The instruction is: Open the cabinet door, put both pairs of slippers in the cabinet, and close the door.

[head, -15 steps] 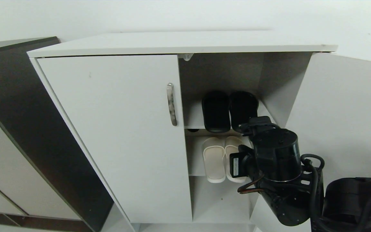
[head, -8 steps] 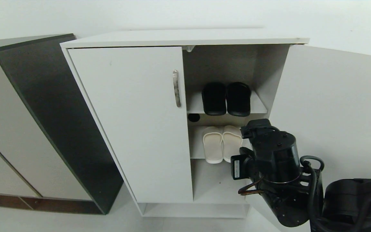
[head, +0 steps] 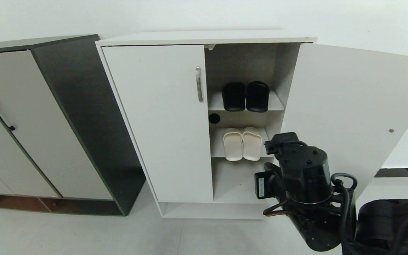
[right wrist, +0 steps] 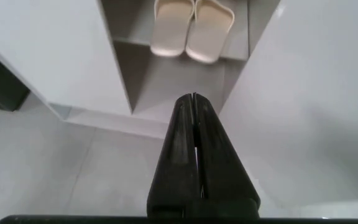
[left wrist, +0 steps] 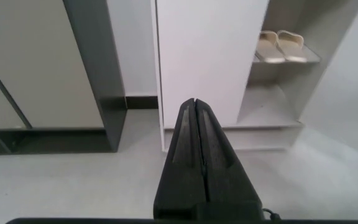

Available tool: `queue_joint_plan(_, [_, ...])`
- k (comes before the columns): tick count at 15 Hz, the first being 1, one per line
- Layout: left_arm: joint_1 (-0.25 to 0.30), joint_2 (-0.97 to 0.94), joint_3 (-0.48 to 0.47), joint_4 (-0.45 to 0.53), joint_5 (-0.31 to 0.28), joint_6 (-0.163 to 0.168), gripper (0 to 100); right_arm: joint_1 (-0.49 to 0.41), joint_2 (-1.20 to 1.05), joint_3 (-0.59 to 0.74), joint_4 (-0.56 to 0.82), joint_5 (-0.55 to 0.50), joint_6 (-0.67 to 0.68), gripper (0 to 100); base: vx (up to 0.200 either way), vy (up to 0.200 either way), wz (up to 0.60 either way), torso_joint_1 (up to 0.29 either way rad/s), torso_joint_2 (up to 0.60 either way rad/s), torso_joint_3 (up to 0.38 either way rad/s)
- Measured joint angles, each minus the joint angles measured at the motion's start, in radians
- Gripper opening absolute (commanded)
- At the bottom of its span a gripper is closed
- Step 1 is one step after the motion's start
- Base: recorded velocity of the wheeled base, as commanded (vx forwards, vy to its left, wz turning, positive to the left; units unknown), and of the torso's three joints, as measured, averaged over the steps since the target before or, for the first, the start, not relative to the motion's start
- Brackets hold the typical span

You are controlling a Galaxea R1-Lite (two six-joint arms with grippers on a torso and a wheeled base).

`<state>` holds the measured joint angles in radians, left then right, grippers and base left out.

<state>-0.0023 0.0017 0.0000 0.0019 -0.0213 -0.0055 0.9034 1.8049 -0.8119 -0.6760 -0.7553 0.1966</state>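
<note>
While one door (head: pixel 349 106) gapes, two pairs rest: black slippers (head: pixel 245 96), white slippers (head: pixel 242 143).

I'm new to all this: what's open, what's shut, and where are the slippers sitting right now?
Right cabinet door: swung wide open.
Left cabinet door: shut.
Black slippers: paired on the upper shelf.
White slippers: paired on the shelf below.
Left claw: shut, empty.
Right claw: shut, empty.
Neighbouring cabinet's door: shut.

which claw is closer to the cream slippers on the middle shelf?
Right. The right claw, shut, is well back from the open compartment and the cream slippers. The left claw, also shut, is farther off, in front of the closed left door.
</note>
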Motion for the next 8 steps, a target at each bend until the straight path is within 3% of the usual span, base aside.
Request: queue_joint_plan(8, [0.0, 0.0, 0.0, 0.0, 0.0, -0.002, 0, 0.001, 0.004, 0.006, 0.0, 0.0, -0.002, 0, 0.0, 0.0, 0.0, 0.0, 0.0, 0.0])
